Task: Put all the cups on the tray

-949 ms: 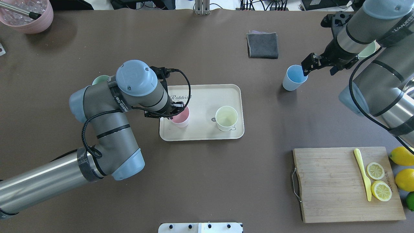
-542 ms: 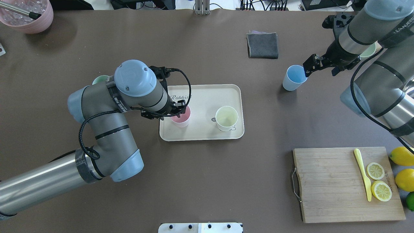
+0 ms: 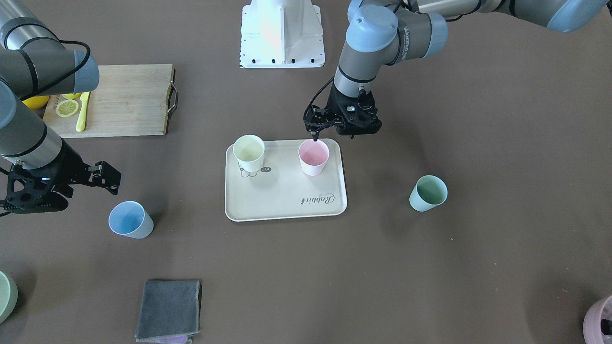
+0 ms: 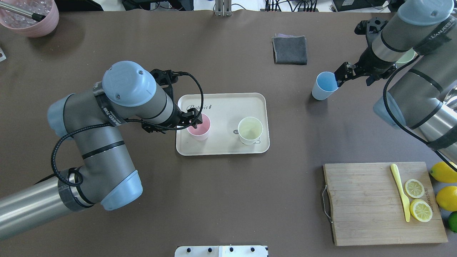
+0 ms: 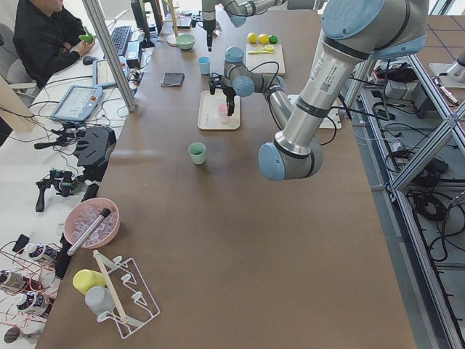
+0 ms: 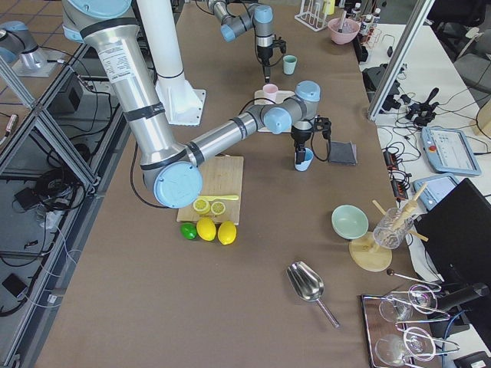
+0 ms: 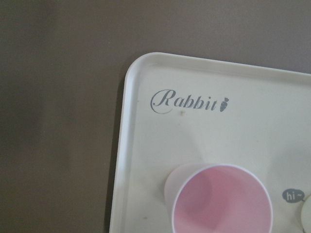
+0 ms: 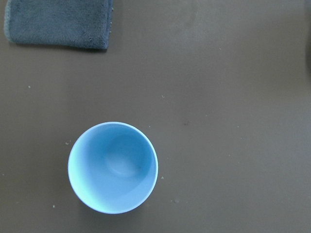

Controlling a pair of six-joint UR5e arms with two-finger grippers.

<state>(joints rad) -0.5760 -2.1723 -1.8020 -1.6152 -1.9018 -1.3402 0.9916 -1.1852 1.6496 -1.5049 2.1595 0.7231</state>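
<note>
Status: pink cup (image 4: pixel 199 129) and yellow cup (image 4: pixel 250 130) stand upright on the tray (image 4: pixel 228 101). Blue cup (image 4: pixel 324 85) and green cup (image 3: pixel 428 193) stand on the table, each well apart from the tray and on opposite sides of it. Judged half done.

Left gripper (image 4: pixel 194 120): hovers at the pink cup's rim, on the side toward the tray's short edge. Jaws look parted and pinch nothing. Its wrist view shows the cup free, with no finger on it.

Right gripper (image 4: pixel 341 73): above and to one side of the blue cup's rim, jaws spread, empty.

Step in hand, as judged: right arm grasps the blue cup.
- The cup sits off-centre in the right wrist view, so shift until the wall lies between the fingers.
- Come down with one finger inside and one outside, then close on the rim.
- The cup looks light and tapered, so a side nudge could tip it. Descend vertically.
- Lift high enough to clear the tray rim.
- Set it on bare tray near the corner nearest it, apart from the yellow cup.

Left arm: rise straight up so no finger catches the pink rim. Green cup next.
</note>
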